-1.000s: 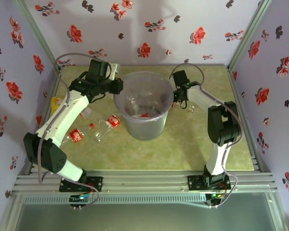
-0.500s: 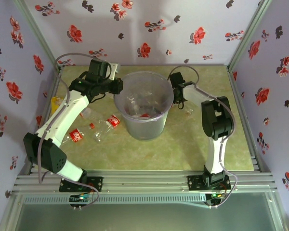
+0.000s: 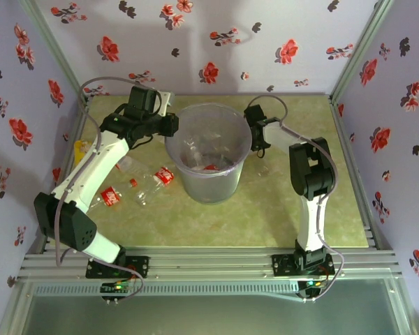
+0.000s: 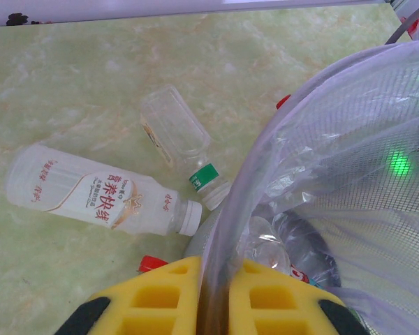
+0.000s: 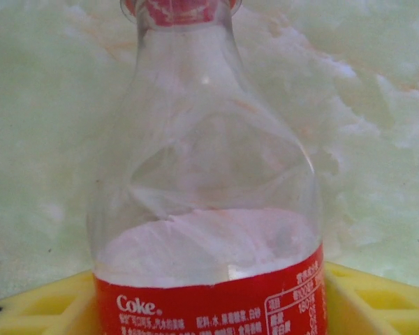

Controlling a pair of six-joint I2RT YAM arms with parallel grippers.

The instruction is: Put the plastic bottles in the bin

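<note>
"Plastic bottles (image 3: 164, 174) litter the green surface (image 3: 265, 216) left of the bin (image 3: 209, 187), seen from above, and some already lie inside it. Where are the arms?"

"The left claw (image 3: 169, 125) sits at the bin's left rim. The right claw (image 3: 258, 150) hangs just beside its right wall."

"And from the left wrist?"

"Yellow fingers (image 4: 160, 303) are pinched together on the rim, with the thin plastic wall caught between them. Beyond, a white-capped bottle (image 4: 91, 195) and a green-banded bottle (image 4: 178, 132) lie near each other on the surface, the green one's neck up against the bin's outside. A red cap (image 4: 151, 263) peeks out by the fingers."

"Right wrist?"

"A Coke bottle (image 5: 209, 174), clear, dented and red-labelled, apparently lying on the surface with its cap pointing away. The right claw's fingers (image 5: 42, 307) flank the label, one on each side. Whether they grip it or merely bracket it, I cannot tell."

"What could spoil it?"

"The bottle looks empty and crumpled. An off-centre squeeze could squirt it out sideways, and a weak bite could drop it short of the bin. The lift would pass close to the rim, so a clipped edge could knock the bottle loose. A tug from the left claw could also tilt the light bin and spill what it holds."
</note>
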